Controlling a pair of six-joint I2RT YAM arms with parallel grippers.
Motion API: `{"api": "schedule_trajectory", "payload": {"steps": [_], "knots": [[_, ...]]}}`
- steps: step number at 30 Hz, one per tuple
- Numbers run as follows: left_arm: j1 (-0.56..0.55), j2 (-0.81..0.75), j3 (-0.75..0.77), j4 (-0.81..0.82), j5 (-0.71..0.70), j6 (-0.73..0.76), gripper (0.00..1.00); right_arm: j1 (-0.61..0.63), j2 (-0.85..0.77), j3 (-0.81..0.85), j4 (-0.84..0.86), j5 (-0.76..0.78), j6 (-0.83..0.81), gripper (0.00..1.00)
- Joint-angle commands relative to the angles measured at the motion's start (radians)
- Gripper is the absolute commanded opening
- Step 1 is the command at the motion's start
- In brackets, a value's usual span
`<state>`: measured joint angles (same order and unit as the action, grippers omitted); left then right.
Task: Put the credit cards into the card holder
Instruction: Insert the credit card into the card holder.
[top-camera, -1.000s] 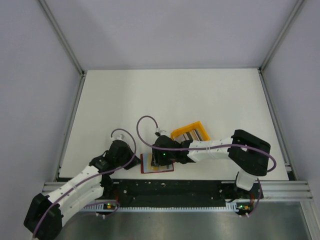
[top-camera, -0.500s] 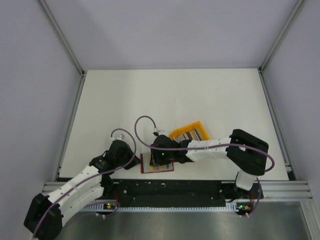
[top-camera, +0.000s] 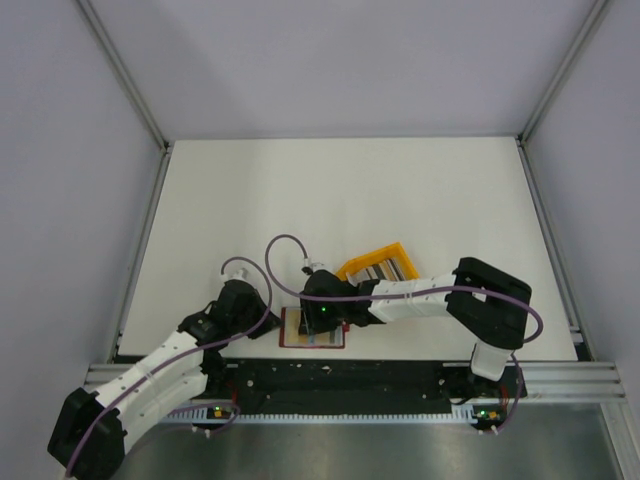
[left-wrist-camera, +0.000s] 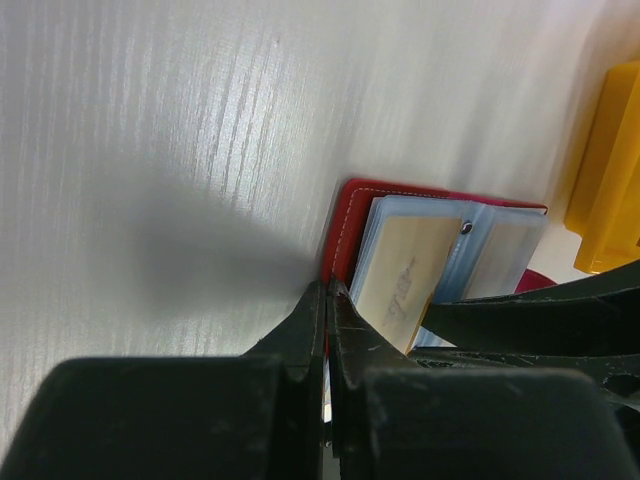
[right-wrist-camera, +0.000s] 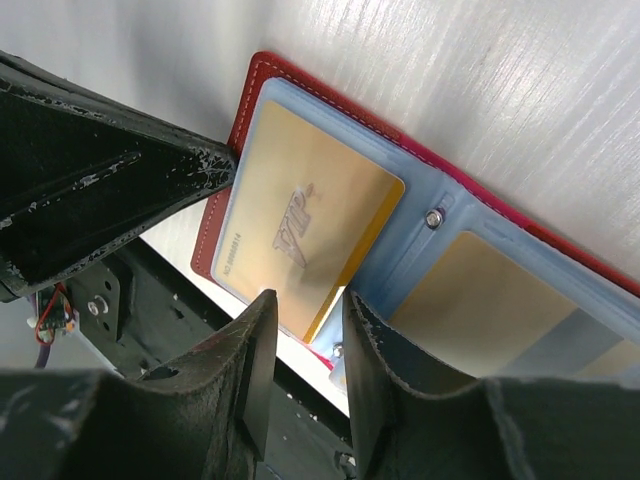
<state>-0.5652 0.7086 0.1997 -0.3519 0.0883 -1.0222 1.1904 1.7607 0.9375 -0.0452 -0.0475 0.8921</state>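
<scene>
Dark red folding card holder (left-wrist-camera: 345, 215) lies open on the white table (top-camera: 350, 190), at its near edge between the arms.
Left gripper (left-wrist-camera: 325, 290), fingers shut, bears on the holder's left edge, probably to steady it. Right gripper (right-wrist-camera: 308, 300), fingers narrowly parted and gripping nothing visible, straddles the sleeved gold plastic card (right-wrist-camera: 300, 235), probably seating it.

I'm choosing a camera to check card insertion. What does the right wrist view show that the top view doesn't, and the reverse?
Only the right wrist: the VIP lettering on the gold card, its clear sleeve and the rivet. Only the top: the yellow bin with more cards in it, and the whole left arm and right arm. Both: the open red holder, the left gripper at its edge, and the right gripper over it.
</scene>
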Motion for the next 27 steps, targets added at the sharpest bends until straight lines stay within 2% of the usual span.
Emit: {"api": "schedule_trajectory", "payload": {"steps": [1, 6, 13, 19, 22, 27], "knots": [[-0.001, -0.005, 0.003, -0.001, -0.007, 0.008, 0.0, 0.011, 0.008, 0.026, 0.088, -0.049, 0.004, 0.32], [-0.001, -0.005, 0.007, -0.005, -0.009, 0.011, 0.0, 0.011, -0.009, 0.011, 0.142, -0.06, -0.012, 0.32], [-0.001, -0.015, 0.023, -0.036, -0.027, 0.017, 0.0, 0.012, -0.124, 0.003, -0.033, 0.122, -0.062, 0.39], [-0.001, -0.012, 0.061, -0.07, -0.045, 0.036, 0.0, 0.011, -0.253, -0.049, -0.119, 0.233, -0.07, 0.43], [-0.001, -0.014, 0.081, -0.091, -0.058, 0.047, 0.0, 0.012, -0.322, -0.078, -0.176, 0.32, -0.045, 0.5], [0.001, -0.014, 0.101, -0.111, -0.074, 0.057, 0.0, -0.031, -0.339, -0.114, -0.211, 0.315, -0.03, 0.52]]}}
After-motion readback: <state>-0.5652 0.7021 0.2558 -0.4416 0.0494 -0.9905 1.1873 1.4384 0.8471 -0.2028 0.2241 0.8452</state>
